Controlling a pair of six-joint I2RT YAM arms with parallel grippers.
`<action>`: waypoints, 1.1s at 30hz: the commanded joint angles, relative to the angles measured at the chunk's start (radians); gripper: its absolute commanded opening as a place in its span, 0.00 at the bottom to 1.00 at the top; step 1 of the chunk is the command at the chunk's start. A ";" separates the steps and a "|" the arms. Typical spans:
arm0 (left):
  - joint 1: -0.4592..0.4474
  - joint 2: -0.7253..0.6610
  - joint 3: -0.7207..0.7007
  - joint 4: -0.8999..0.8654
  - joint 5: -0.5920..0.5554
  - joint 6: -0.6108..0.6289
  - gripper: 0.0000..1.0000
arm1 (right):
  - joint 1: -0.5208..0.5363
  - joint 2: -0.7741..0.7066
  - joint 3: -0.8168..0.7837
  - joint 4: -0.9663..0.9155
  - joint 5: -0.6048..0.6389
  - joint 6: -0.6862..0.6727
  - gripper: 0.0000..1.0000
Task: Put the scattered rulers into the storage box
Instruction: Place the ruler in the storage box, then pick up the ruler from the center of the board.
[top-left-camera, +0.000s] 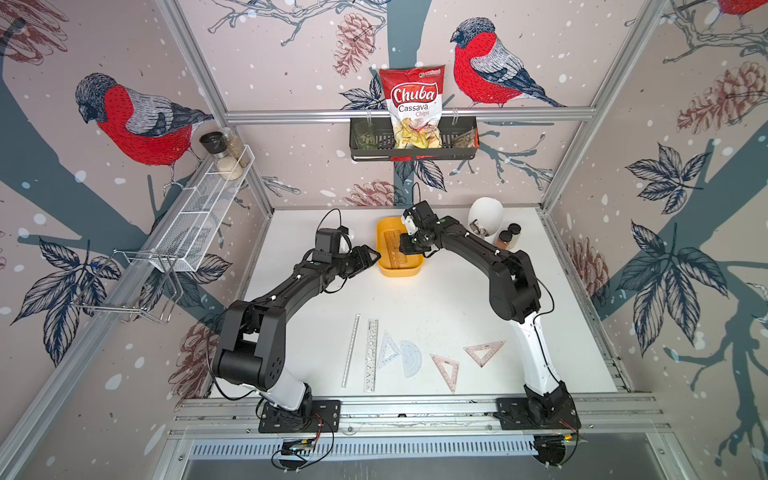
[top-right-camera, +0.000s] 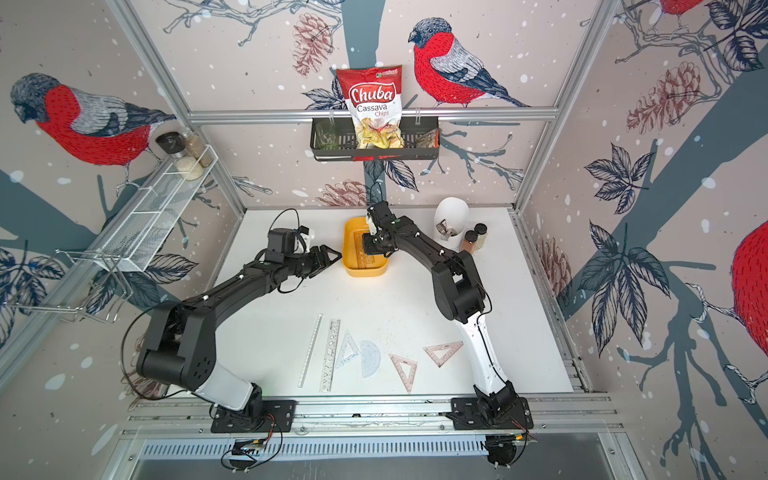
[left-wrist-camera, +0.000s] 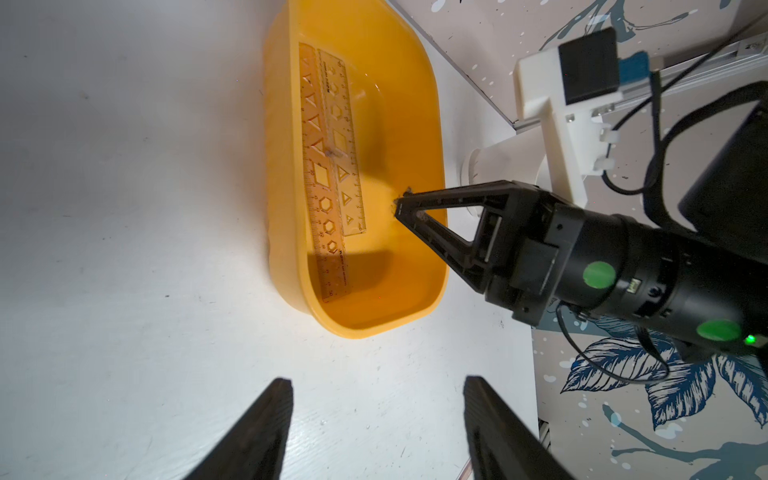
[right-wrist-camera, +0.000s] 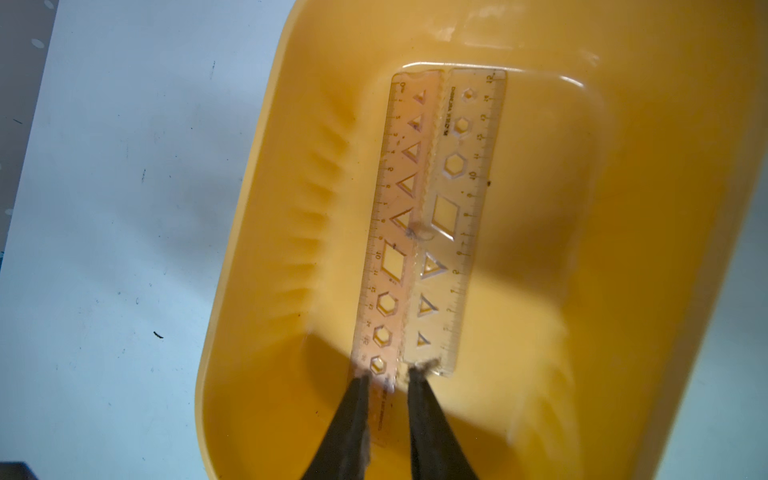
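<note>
The yellow-orange storage box (top-left-camera: 399, 272) (top-right-camera: 363, 272) stands at the back middle of the table. Two stencil rulers lie flat side by side on its floor, a pinkish one (right-wrist-camera: 388, 232) and a clear one (right-wrist-camera: 461, 199), also seen in the left wrist view (left-wrist-camera: 328, 166). My right gripper (right-wrist-camera: 388, 374) (left-wrist-camera: 399, 205) hovers over the box's near end, open only a little, with nothing between its fingers. My left gripper (left-wrist-camera: 374, 380) (top-left-camera: 374, 257) is wide open over bare table just left of the box. Several more rulers (top-left-camera: 372, 355) (top-right-camera: 330, 355) lie in a row near the front edge, with a protractor (top-left-camera: 411, 358) and pinkish triangles (top-left-camera: 446, 370) among them.
A tall white pot (top-left-camera: 486, 220) and two spice bottles (top-left-camera: 509, 237) stand at the back right, close behind my right arm. A black wire basket (top-left-camera: 413, 143) with a chips bag hangs on the back wall. A white wire shelf (top-left-camera: 199, 208) runs along the left wall.
</note>
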 joint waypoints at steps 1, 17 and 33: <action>0.000 0.007 0.008 -0.008 -0.014 0.009 0.70 | 0.014 -0.057 -0.062 0.058 0.036 -0.019 0.26; -0.050 0.087 0.060 -0.030 -0.058 0.007 0.71 | 0.075 -0.373 -0.510 0.278 0.048 0.005 0.33; -0.121 0.171 0.110 -0.015 -0.081 -0.020 0.70 | 0.087 -0.490 -0.736 0.399 0.037 0.036 0.35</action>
